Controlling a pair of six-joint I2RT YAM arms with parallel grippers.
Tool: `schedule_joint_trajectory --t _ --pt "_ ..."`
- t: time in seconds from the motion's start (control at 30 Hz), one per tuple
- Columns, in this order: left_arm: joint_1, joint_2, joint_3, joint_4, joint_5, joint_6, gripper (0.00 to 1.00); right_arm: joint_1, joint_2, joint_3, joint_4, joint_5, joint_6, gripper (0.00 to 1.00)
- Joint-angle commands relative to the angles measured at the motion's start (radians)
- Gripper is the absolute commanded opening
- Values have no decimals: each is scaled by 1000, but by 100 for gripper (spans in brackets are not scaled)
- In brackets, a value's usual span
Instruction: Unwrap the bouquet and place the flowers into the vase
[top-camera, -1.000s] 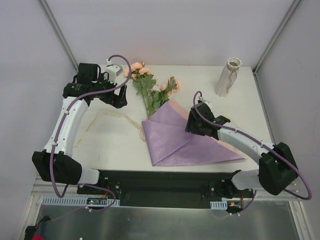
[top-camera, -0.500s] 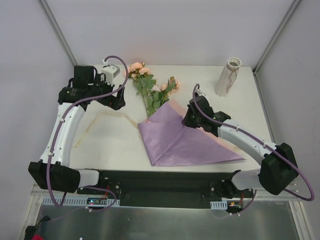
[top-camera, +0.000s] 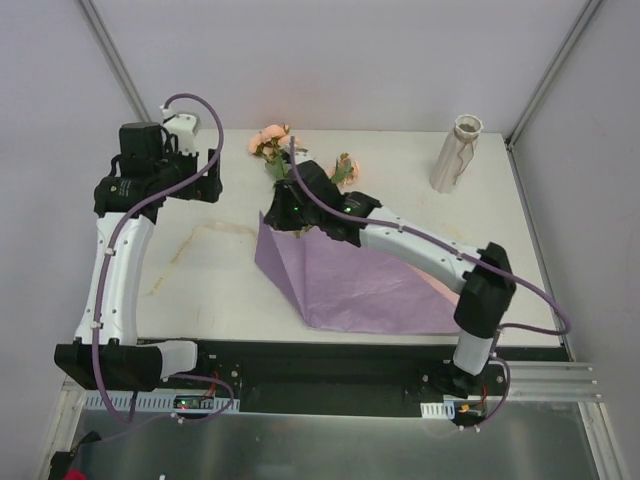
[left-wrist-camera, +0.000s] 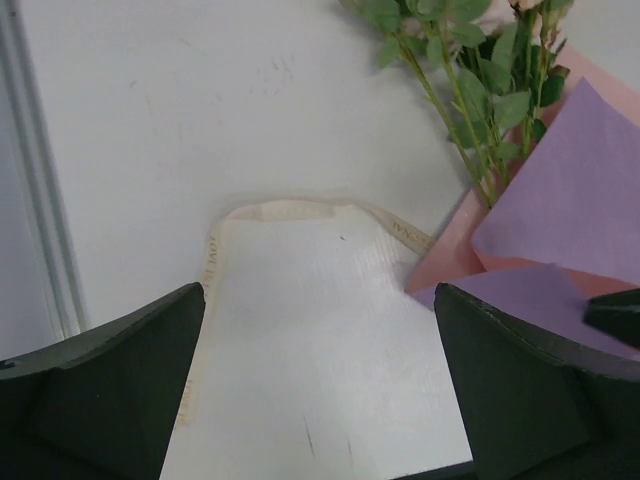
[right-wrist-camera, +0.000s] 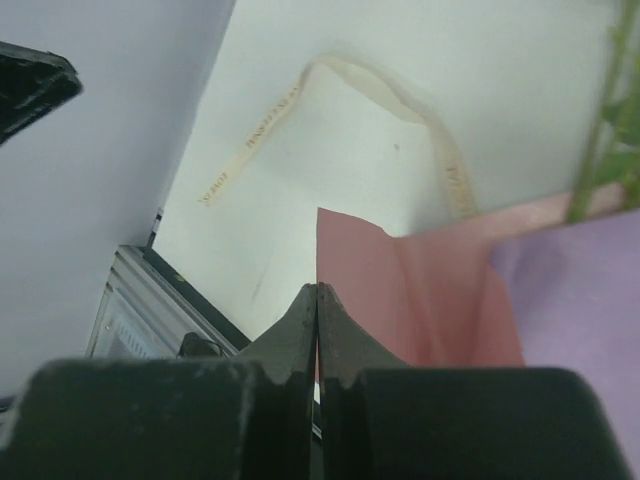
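The right pincer (right-wrist-camera: 317, 290) pinches the pink paper wrap (right-wrist-camera: 420, 300) beside cream ribbon (right-wrist-camera: 252, 140)

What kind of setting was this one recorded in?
Probably a lab test cell, not a home or shop: a white table boxed in by plain walls with metal posts, and two arms bolted to a rail at its near edge.

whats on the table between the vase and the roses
Nothing. In the top external view the table is bare between the vase and the nearest roses.
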Motion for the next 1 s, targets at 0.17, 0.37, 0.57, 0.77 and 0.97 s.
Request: schedule_joint_trajectory --t 0.17,0.37,0.57,0.77,0.97 --pt "64 -223 23 -6 -144 -26 99 92 380 431 54 -232 46 1" --pt "66 -280 -9 -59 -129 3 99 89 515 519 134 -399 93 47" --pt "66 -257 17 -60 -80 -17 99 21 324 266 167 -384 10 91" --pt "64 -162 55 -94 148 -9 99 -106 95 25 158 -375 -53 94" --pt "-35 40 -15 -122 430 110 99 -259 -120 -110 33 -308 -168 92"
